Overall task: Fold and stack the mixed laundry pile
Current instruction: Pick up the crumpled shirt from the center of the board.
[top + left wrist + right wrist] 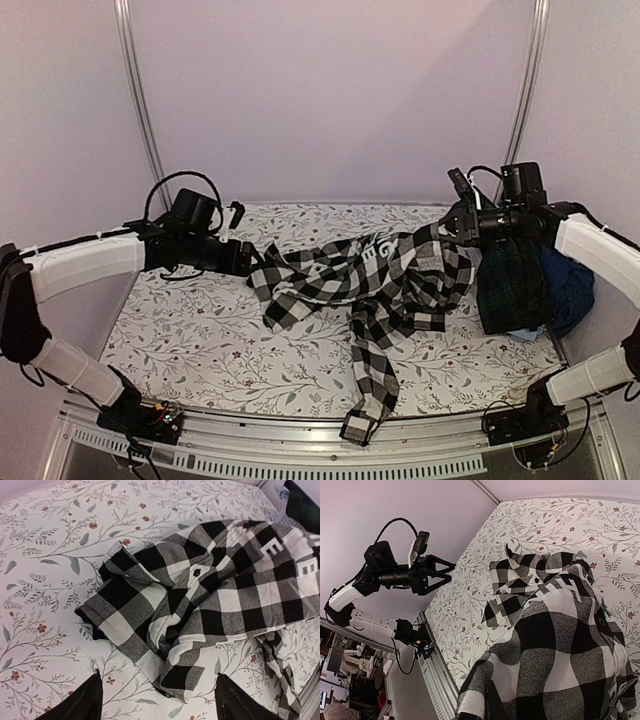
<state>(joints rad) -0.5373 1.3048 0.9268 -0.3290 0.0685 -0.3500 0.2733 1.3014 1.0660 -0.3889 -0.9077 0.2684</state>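
Observation:
The black-and-white checked shirt [370, 280] lies spread across the middle of the floral table cover [200, 340]. One sleeve [365, 395] trails down to the front rail. My right gripper [455, 225] is shut on the shirt's right end and holds it lifted off the table. In the right wrist view the shirt [555, 645] drapes over the fingers and hides them. My left gripper [157, 700] stands open just short of the shirt's crumpled left corner [150, 625], with nothing between its fingers [80, 702]. The rest of the laundry pile lies at the right: a dark plaid garment [512, 285], a navy piece [572, 285] and a light blue piece [527, 333].
A metal rail [330, 450] runs along the table's near edge, with both arm bases bolted to it. Plain walls close in the back and sides. The left arm [395, 572] hovers above the cover's left part in the right wrist view.

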